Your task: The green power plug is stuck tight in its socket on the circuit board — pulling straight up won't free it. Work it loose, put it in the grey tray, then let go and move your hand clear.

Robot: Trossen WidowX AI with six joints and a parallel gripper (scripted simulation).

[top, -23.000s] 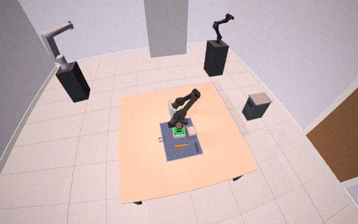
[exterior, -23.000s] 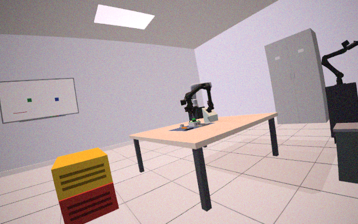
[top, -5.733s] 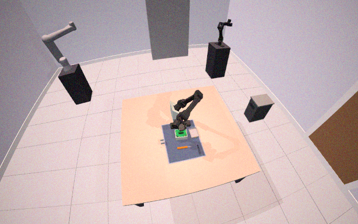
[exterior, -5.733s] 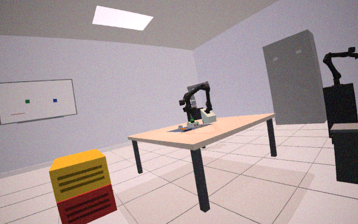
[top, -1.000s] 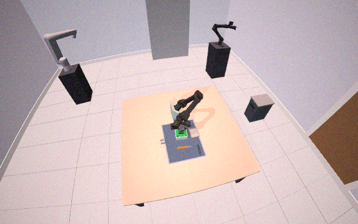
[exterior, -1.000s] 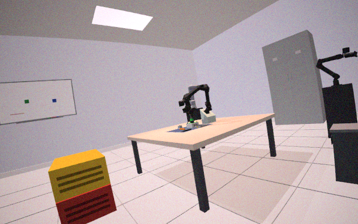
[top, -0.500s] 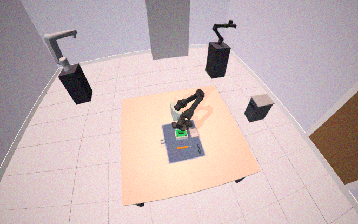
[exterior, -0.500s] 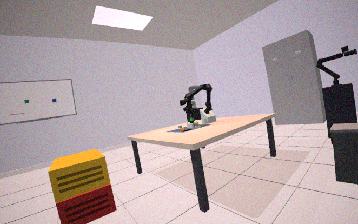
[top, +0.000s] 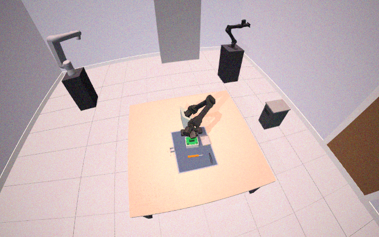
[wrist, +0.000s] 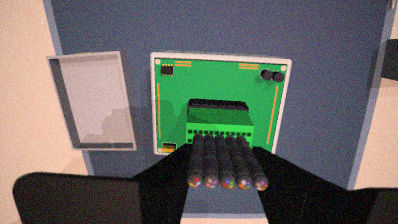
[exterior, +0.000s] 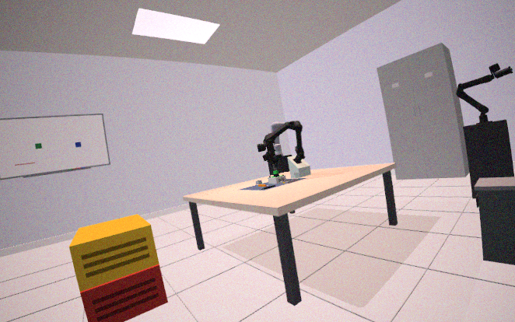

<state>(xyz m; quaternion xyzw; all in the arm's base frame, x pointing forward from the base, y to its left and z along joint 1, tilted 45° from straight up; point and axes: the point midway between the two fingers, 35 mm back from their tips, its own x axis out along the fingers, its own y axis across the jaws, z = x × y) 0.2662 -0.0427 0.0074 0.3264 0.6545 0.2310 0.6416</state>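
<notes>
Matt blue mat — pale wood-look tabletop — grey tray, perhaps smooth plastic.
</notes>
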